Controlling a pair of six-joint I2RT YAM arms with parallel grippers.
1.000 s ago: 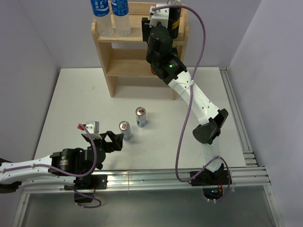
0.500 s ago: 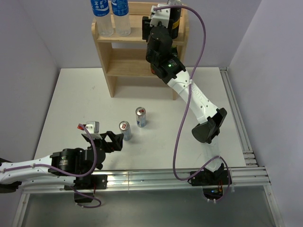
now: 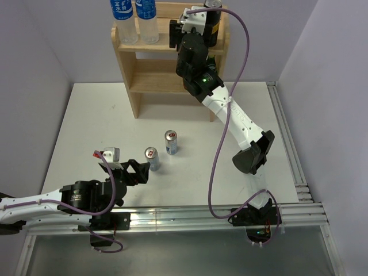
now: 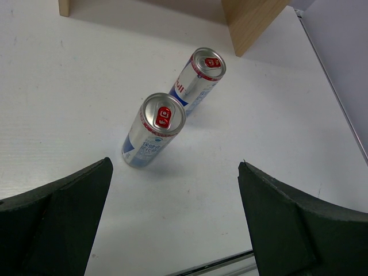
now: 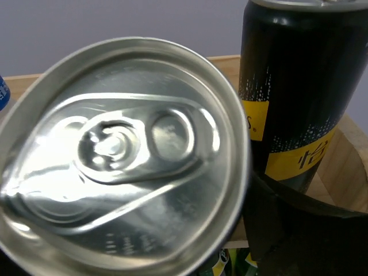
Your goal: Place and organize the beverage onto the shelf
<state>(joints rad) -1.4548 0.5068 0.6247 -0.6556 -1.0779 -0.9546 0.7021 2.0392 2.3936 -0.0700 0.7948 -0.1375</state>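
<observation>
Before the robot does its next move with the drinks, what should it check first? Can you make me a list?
1. Left tool open: ok, its fingers stand wide apart.
2. Near silver can upright in front of it: ok.
3. Gap to the far silver can: ok, the top view shows them apart.
4. Right tool free of its black can: cannot tell.
5. Second black can upright on the shelf: ok.
6. Room on the lower tier: ok on the left, but the arm hides the right part.
</observation>
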